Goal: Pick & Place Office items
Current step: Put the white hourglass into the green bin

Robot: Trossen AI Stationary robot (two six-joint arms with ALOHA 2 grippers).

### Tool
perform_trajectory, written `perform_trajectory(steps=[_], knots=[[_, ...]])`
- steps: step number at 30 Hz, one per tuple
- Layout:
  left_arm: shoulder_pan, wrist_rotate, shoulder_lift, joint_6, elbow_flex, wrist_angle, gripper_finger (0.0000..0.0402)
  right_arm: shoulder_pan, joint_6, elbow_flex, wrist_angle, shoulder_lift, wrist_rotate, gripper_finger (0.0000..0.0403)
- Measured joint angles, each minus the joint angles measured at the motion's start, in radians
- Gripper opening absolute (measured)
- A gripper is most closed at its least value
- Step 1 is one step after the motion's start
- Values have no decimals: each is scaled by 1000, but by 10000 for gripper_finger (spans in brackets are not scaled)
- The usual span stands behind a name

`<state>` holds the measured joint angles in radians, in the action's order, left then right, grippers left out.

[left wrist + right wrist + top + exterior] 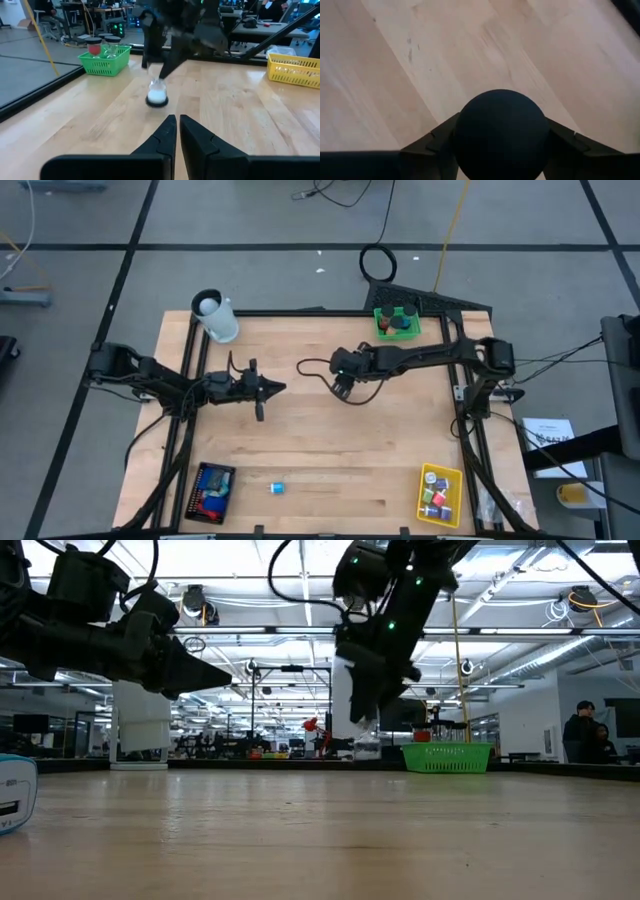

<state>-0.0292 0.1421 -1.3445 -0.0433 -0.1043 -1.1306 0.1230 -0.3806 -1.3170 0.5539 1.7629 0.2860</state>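
Mid-frame, the right claw (498, 137) pinches a small clear jar with a dark round lid (501, 134) above the worktop (330, 450); left claw (178, 131) pressed together; no writing legible.

Even overhead light falls on the wooden table (330, 430) in the high view, where the arms cast only faint, soft shadows. In the low view, rows of ceiling lamps (300, 635) glare white and leave both arms as near-silhouettes, while the nearest boards blur. The left wrist view shows motion smear across the other arm (182, 30) and a soft white glow at the small item (157, 95) under it. In the right wrist view a dark round lid (501, 135) fills the foreground, out of focus, its edge soft against pale, evenly lit wood.
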Motion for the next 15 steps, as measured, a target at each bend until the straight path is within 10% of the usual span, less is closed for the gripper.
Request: perform_trajectory(steps=[6,15], knots=[[0,0,0,-4,0,5,31,0,-59,36,190,-143,85,206],[0,4,0,-1,0,11,31,86,-229,510,151,-572,107,201]])
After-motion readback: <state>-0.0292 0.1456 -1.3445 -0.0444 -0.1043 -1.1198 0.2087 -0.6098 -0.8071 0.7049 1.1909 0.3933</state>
